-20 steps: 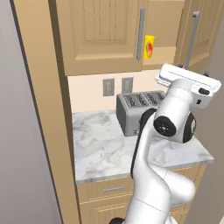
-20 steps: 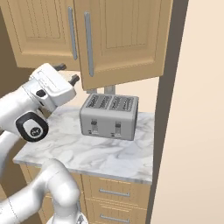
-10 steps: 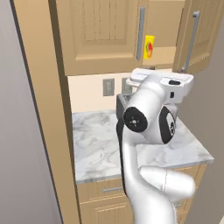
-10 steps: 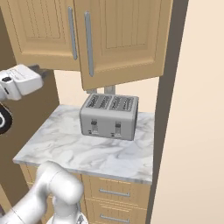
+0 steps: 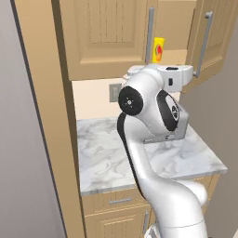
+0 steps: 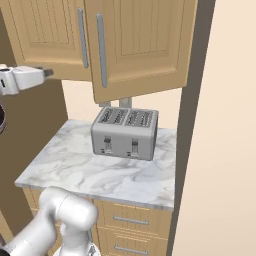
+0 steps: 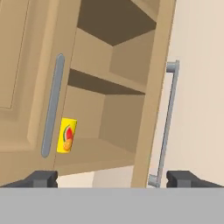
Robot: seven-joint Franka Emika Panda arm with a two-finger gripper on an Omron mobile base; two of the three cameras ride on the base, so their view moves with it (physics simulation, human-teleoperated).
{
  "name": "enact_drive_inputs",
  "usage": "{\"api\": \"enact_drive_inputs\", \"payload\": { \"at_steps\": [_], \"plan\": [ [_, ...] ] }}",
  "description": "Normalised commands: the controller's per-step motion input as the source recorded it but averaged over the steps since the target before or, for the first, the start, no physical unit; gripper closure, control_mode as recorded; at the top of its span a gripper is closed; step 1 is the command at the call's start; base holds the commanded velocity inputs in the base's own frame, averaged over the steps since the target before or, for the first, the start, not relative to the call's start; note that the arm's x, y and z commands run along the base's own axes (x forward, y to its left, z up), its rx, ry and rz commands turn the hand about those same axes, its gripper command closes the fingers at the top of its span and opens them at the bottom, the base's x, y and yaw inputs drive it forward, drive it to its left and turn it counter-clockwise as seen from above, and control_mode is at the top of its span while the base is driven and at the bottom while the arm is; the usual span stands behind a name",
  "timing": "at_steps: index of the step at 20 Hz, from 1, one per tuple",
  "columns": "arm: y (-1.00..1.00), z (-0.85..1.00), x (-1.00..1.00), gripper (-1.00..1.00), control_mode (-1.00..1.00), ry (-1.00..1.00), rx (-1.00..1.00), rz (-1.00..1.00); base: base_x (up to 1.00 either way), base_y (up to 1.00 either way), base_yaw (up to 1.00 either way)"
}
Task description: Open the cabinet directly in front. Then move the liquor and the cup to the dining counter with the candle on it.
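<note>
The claw [image 7: 112, 178] stands wide apart and holds nothing; in the hand view its two dark fingertips [image 7: 41, 178] sit at the lower left and lower right corners with bare air between them. It faces the cabinet [image 7: 109, 87], whose right door is swung out so that its edge and long silver bar handle [image 7: 165, 124] show side-on, while the left door lies closed with its own bar handle [image 7: 52, 105] upright.

Between the two doors the inside of the cabinet is open to view, with a bare upper shelf and a lower shelf. On that lower shelf, at its left end and partly behind the edge of the closed door, stands the yellow cup [image 7: 66, 135], upright, its red-orange mark turned outward. In the left base view the cup [image 5: 158, 49] shows in the gap between the doors, above the white arm's hand [image 5: 174, 74].

Below the cabinet is the short marble surface [image 6: 75, 170]. A silver four-slot toaster [image 6: 126, 132] stands on it toward the back wall, beneath the open door. Drawers with short handles [image 6: 129, 220] run under the marble top.
</note>
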Motion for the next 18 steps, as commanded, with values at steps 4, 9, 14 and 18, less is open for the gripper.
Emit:
{"api": "enact_drive_inputs", "payload": {
  "at_steps": [4, 9, 14, 18],
  "plan": [
    [-0.2, -0.1, 0.95, -1.0, -1.0, 0.01, 0.0, 0.0, 0.0, 0.0, 0.0],
    [-0.32, -0.1, 0.89, -1.0, -1.0, 0.04, 0.0, -0.02, 0.0, 0.0, 0.0],
    [-0.85, -0.07, 0.19, -1.0, -1.0, 0.14, 0.0, -0.16, 0.0, 0.0, 0.0],
    [-1.0, -0.08, 0.0, -1.0, -1.0, 0.18, 0.0, -0.22, 0.0, 0.0, 0.0]
  ]
}}
